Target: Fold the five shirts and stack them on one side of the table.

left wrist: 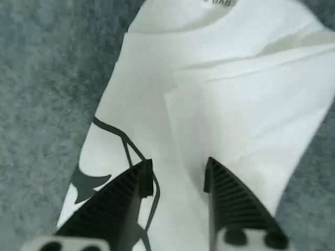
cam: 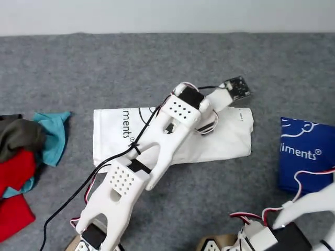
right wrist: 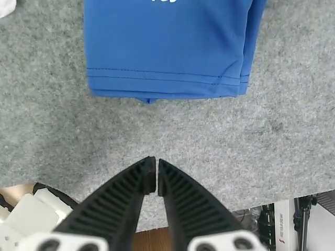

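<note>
While our left gripper [left wrist: 178,172] hangs spread above the white shirt [left wrist: 235,78] in the middle of the table [cam: 157,57], we see our right gripper [right wrist: 157,175] pinched together, empty, near the folded blue shirt [right wrist: 167,47].

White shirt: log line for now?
left jaws open over white shirt | right jaws shut, empty, near folded blue shirt | other shirts heaped, unfolded
</note>
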Robot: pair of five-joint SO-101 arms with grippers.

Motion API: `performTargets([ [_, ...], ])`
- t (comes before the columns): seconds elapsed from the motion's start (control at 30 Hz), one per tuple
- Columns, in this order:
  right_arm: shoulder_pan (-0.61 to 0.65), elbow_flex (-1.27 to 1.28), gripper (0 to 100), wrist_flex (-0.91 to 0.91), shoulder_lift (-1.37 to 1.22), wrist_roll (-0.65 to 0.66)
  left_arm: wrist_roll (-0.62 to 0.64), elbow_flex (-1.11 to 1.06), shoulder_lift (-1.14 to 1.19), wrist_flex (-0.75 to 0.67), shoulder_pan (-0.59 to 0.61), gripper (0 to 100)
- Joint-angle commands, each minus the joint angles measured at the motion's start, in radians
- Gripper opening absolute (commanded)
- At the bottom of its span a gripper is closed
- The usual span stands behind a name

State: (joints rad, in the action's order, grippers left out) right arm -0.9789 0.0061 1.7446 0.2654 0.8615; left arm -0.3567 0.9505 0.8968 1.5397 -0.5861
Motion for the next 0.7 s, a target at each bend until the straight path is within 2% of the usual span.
performTargets([
  [0.0, -0.008, -0.044, 1.9, 0.033, 0.047, 0.003, 0.009, 0.171, -0.012, 0.13, -0.015, 15],
  [0.1, -0.008, -0.044, 1.9, 0.038, 0.048, 0.003, 0.014, 0.268, -0.012, 0.221, -0.017, 15],
  [0.2, -0.01, -0.044, 1.9, 0.039, 0.048, 0.003, 0.012, 0.249, -0.032, 0.219, -0.012, 15],
  [0.4, -0.012, -0.044, 1.9, 0.039, 0.048, 0.003, 0.009, 0.025, -0.121, 0.216, -0.034, 15],
  [0.67, -0.025, -0.044, 1.9, 0.038, 0.048, 0.005, -0.028, -0.191, -0.16, 0.206, -0.02, 2],
])
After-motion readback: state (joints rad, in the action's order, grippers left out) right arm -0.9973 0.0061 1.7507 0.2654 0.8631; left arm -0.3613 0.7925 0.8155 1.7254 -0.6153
